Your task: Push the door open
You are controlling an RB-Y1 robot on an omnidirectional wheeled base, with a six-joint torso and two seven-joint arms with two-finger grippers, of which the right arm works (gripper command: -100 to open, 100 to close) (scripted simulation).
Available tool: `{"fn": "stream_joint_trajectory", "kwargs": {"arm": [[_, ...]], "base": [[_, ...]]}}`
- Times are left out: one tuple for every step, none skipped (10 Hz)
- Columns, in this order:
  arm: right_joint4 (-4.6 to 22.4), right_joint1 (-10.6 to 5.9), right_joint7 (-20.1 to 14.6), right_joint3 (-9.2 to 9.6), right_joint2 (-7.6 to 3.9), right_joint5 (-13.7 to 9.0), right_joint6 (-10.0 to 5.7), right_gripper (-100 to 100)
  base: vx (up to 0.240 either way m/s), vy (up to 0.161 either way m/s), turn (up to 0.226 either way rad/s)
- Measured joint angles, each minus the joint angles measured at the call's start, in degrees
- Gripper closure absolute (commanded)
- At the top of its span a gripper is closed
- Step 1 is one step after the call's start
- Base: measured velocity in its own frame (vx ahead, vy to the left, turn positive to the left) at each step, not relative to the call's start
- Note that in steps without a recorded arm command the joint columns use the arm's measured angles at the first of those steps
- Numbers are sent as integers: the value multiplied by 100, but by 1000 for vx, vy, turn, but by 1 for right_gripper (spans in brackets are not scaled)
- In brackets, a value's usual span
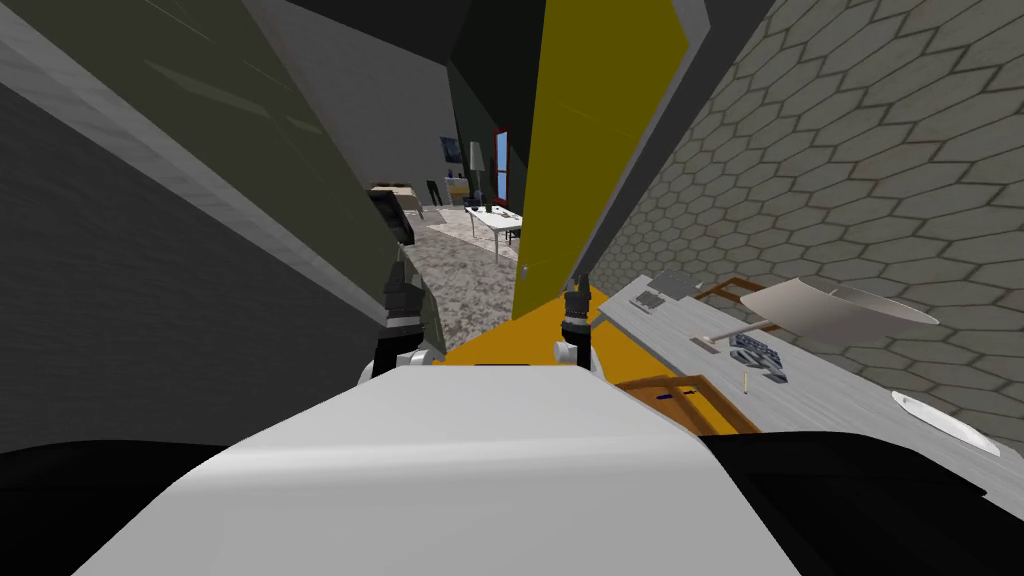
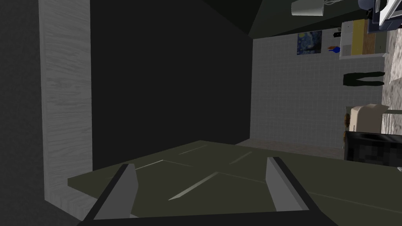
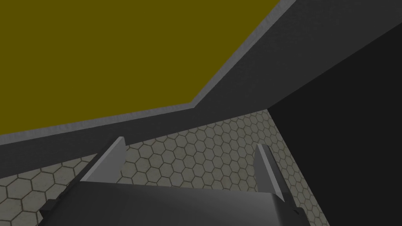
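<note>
The right gripper [image 3: 190, 143], fingers [image 3: 110, 161] apart, faces a hexagon-tiled wall [image 3: 204, 164] beside the mustard-yellow door [image 3: 117, 51].

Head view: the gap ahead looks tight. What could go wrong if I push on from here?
1. The left hand is open, its thin fingers lying along the dark olive panelled door; they could snag a panel groove or skid off.
2. The right hand points at the yellow panel and its grey trim; advancing may clip them.
3. The desk stands close on my right; turning may sweep it.
</note>
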Motion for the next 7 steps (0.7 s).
{"fn": "stream_joint_trajectory", "kwargs": {"arm": [[171, -108, -38, 0, -27, 8, -10, -100], [307, -164, -57, 3, -35, 13, 4, -100], [469, -215, -87, 8, -60, 17, -29, -100], [595, -273, -91, 22, -50, 31, -28, -100], [765, -347, -106, 32, -60, 42, -59, -100], [898, -387, -118, 39, -61, 49, -78, -100], [1031, -442, -149, 43, -86, 53, -95, -100]], "base": [[58, -71, 65], [51, -52, 62], [41, -42, 42], [47, -60, 101], [39, -50, 53], [31, -58, 98], [33, -52, 49]]}}
